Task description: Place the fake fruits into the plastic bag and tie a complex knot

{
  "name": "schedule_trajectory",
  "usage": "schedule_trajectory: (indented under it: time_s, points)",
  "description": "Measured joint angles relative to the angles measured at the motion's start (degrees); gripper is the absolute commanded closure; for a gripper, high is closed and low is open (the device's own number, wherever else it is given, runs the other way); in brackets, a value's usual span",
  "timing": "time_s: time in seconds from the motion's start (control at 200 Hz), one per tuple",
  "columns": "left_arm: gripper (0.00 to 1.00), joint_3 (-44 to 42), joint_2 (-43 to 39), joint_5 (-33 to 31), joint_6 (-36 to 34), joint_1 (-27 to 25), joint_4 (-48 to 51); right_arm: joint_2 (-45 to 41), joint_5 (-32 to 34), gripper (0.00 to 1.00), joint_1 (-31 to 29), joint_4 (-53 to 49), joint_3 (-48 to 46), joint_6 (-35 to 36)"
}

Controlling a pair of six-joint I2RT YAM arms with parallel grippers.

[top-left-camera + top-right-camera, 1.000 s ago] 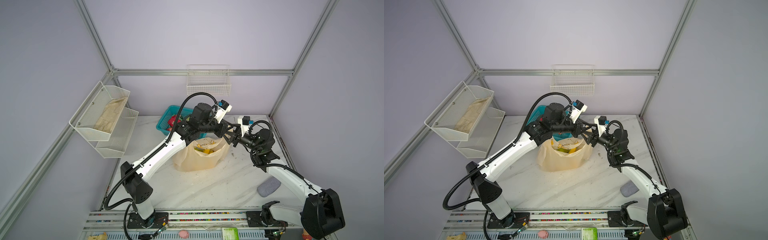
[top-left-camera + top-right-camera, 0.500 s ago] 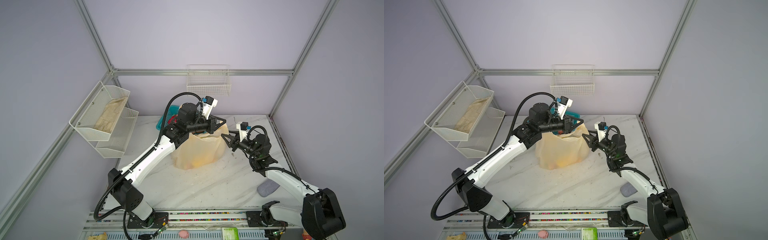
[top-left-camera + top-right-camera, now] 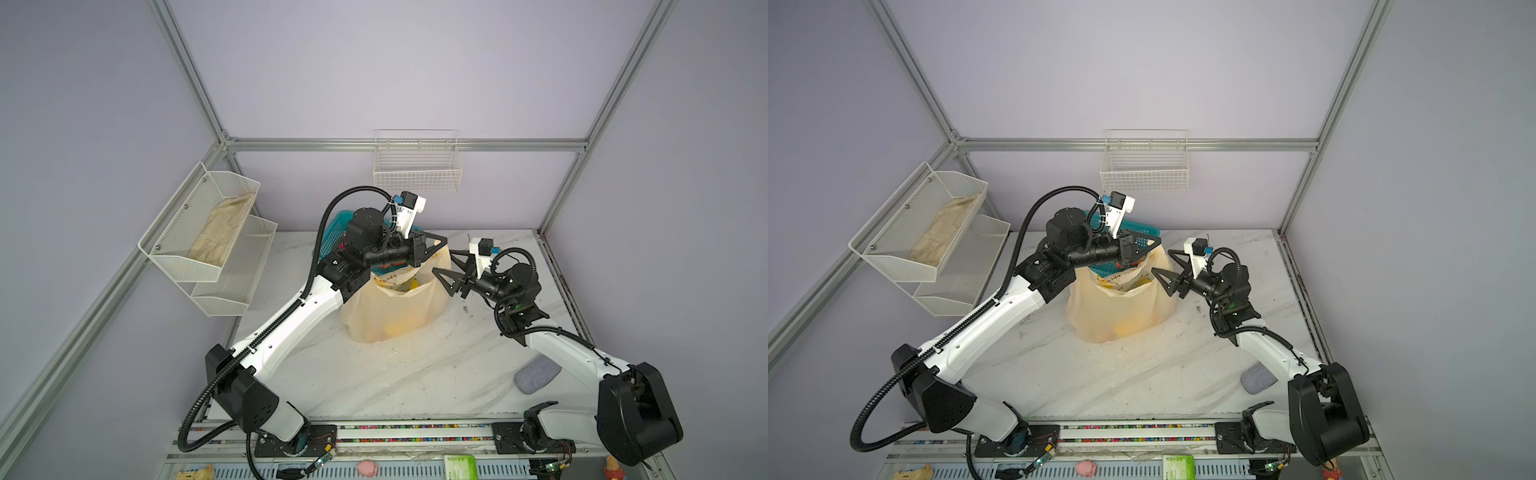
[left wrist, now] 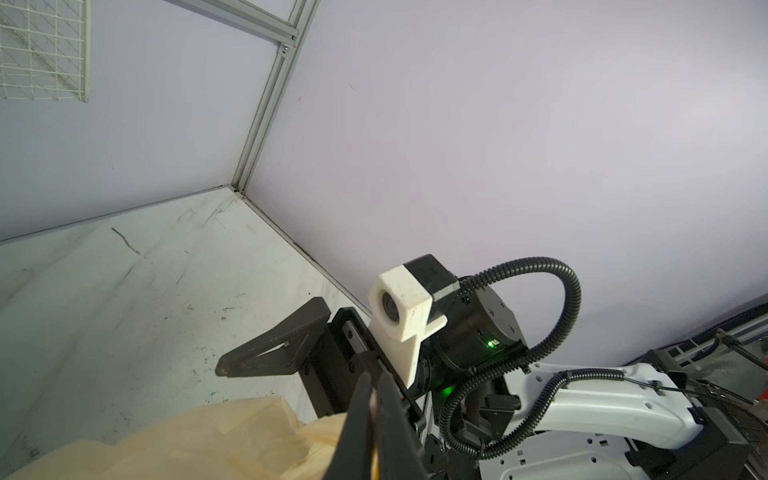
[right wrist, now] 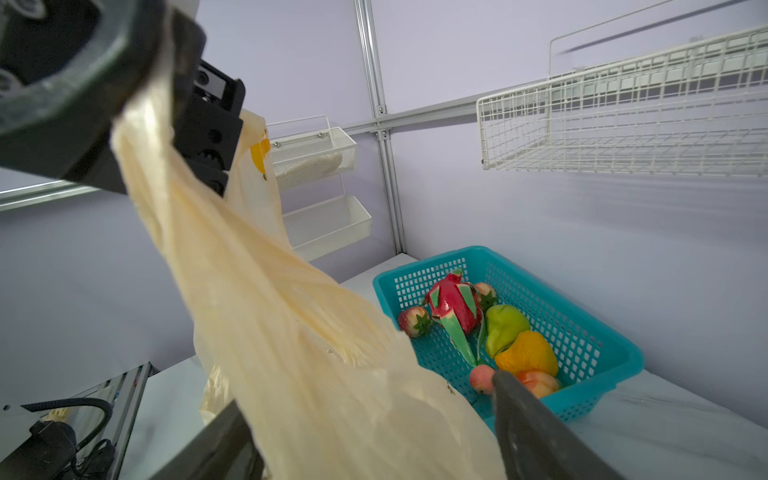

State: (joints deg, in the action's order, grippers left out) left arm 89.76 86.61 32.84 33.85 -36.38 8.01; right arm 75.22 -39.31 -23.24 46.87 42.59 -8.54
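The plastic bag [image 3: 395,320] stands in the middle of the marble table [image 3: 415,374], its mouth open and a yellow fruit [image 3: 412,285] showing inside. One handle strip [image 5: 149,137] rises to the left gripper [image 3: 441,243], whose jaws are closed tight on the film. The right gripper [image 3: 441,260] is spread wide at the bag's right edge. Film runs loosely between its fingers [image 5: 536,432]. Behind the bag, a teal basket [image 5: 590,332] holds a dragon fruit [image 5: 451,305], green pear [image 5: 505,326], orange pear [image 5: 528,353] and strawberry [image 5: 413,322].
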Motion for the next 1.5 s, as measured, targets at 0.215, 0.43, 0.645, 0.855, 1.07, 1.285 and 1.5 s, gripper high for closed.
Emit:
schedule_trajectory:
  time_s: [0.215, 0.43, 0.645, 0.855, 1.07, 1.285, 1.5]
  points:
    - [1.00, -4.1, -1.7, 0.0, 5.6, 0.0, -5.0, 2.6, 14.1, 0.35, -9.3, 3.1, 0.9, 0.5]
    - [1.00, -6.7, -2.8, -0.3, 9.4, 0.1, -8.7, 9.2, 31.6, 0.47, -13.9, 7.8, 2.9, -1.6]
    - [1.00, -8.6, -3.6, -2.4, 11.5, 1.5, -8.7, 14.4, 45.2, 0.54, -17.8, 11.2, -0.4, -3.4]
    - [1.00, -9.9, -4.0, -2.8, 12.1, 3.5, -8.3, 13.5, 46.2, 0.50, -17.8, 11.9, -3.7, -2.2]
    - [1.00, -9.9, -5.7, -2.1, 11.6, 5.7, -8.3, 7.3, 38.9, 0.18, -16.9, 6.7, -3.7, 2.7]
    - [1.00, -9.9, -6.1, -0.4, 10.3, 7.1, -7.6, 1.5, 23.9, 0.03, -11.6, -3.1, 1.1, 7.4]
    - [1.00, -9.8, -6.0, 1.9, 9.4, 8.1, -6.1, -1.2, 3.7, 0.03, -2.4, -12.3, 6.3, 10.9]
